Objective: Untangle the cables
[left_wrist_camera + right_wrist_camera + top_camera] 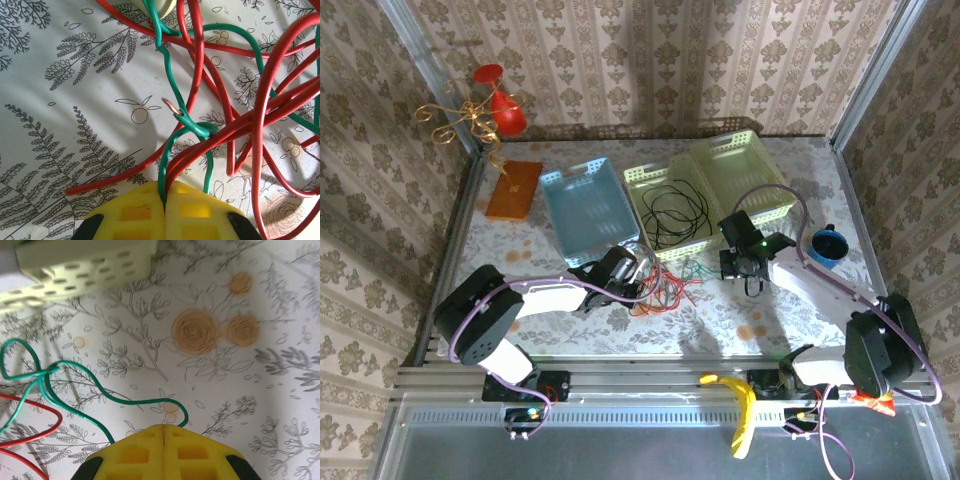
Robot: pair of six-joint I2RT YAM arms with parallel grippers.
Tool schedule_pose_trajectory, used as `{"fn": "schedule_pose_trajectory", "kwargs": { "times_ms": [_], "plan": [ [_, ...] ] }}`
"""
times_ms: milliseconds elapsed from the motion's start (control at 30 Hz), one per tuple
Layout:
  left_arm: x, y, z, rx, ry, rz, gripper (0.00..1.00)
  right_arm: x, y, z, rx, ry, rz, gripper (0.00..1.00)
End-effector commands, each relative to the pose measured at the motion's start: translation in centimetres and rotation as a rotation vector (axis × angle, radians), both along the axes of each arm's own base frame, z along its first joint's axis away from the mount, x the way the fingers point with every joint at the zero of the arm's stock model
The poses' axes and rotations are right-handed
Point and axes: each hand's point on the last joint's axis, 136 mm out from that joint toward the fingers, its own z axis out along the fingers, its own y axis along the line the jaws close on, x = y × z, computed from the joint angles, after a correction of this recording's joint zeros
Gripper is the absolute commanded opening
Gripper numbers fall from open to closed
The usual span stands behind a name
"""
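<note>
A tangle of red cable (pixel 672 292) and green cable (pixel 692 268) lies on the flowered table between my two grippers. The black cable (pixel 677 214) is coiled in a pale yellow tray (pixel 642 176). My left gripper (pixel 642 280) (pixel 165 192) is shut, with a green cable (pixel 171 150) strand and red cable (pixel 260 120) strands pinched in the seam of its yellow fingers (pixel 125 215). My right gripper (pixel 740 268) (pixel 165 429) is shut well above the table. A green cable (pixel 130 401) loop passes under its tips, with nothing seen in the seam. A red cable (pixel 30 401) lies at its left.
A blue tray (pixel 585 205) stands left of the yellow one, and a second pale yellow tray (pixel 745 170) stands to the right. The tray corner (pixel 85 270) is close to my right gripper. A blue cup (pixel 828 245) is at the right, an orange board (pixel 513 188) at the back left.
</note>
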Motion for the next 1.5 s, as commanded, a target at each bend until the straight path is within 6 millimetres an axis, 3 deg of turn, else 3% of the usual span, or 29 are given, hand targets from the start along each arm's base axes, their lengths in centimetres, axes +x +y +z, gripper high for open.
{"fn": "schedule_pose_trajectory", "kwargs": {
  "times_ms": [0,200,533,800,1000,1200,1333,1467],
  "plan": [
    [-1.5,1.6,-3.0,0.097,0.079,-0.023,0.0,-0.5,1.0,-1.3,0.028,0.051,0.016,0.0],
    [-1.5,1.6,-2.9,0.094,0.079,-0.022,0.0,-1.2,0.2,-3.3,-0.048,0.126,0.009,0.0],
    [-1.7,1.6,-2.8,0.092,0.08,-0.023,0.0,-1.5,0.1,-3.6,-0.189,0.188,0.056,0.0],
    [-1.7,1.3,-2.1,0.062,0.074,-0.041,0.0,-2.6,2.5,-4.5,-0.258,0.235,0.19,0.0],
    [-1.7,1.3,-2.0,0.064,0.077,-0.047,0.0,-3.5,5.0,-5.3,-0.164,0.269,0.249,0.0],
    [-1.7,1.3,-2.0,0.068,0.08,-0.051,0.0,-3.4,6.9,-3.9,0.001,0.249,0.256,0.0],
    [-1.7,1.3,-1.9,0.07,0.08,-0.058,0.0,-3.0,6.8,-2.6,0.116,0.239,0.221,0.0],
    [-1.7,1.3,-2.0,0.072,0.082,-0.061,0.0,-2.4,5.4,-1.6,0.183,0.23,0.162,0.0]
  ]
}}
